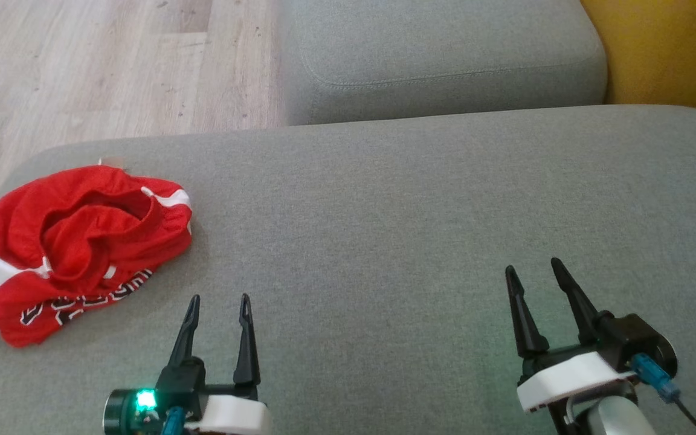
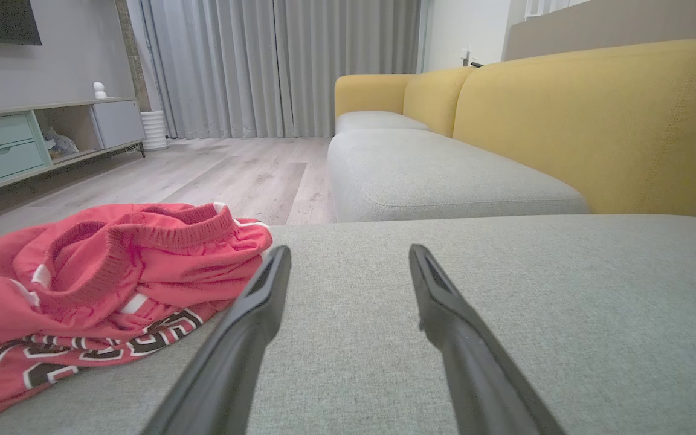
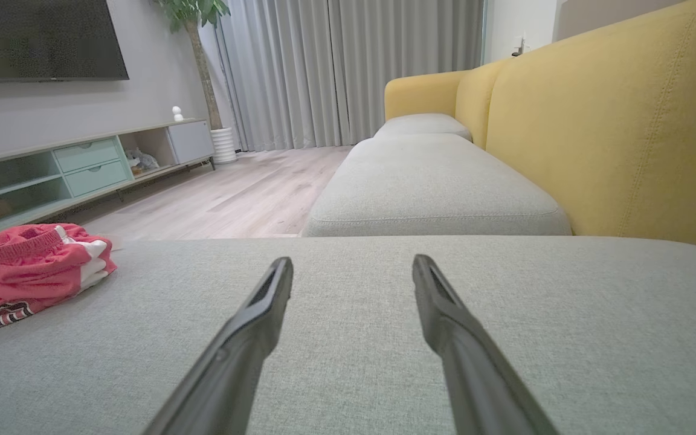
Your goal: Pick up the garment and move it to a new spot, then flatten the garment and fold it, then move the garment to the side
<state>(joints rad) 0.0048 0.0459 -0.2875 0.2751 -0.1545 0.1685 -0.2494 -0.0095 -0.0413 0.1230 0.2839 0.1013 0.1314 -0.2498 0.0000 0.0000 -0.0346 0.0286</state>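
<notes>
The red garment (image 1: 76, 241), white-striped with black lettering, lies crumpled at the left edge of the grey sofa cushion (image 1: 384, 211), toward its far left corner. The left jaws stand released and empty just beside it, by the cushion's near edge, clear of the cloth. The right jaws, likewise spread and empty, hang well apart from it over the near right part. Beyond lie a second grey cushion (image 1: 438, 54), wooden floor (image 1: 82, 60) and a yellow backrest (image 1: 668, 48).

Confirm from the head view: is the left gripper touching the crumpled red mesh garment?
No, the left gripper stands open over the grey fabric cushion, clear of the red garment.
</notes>
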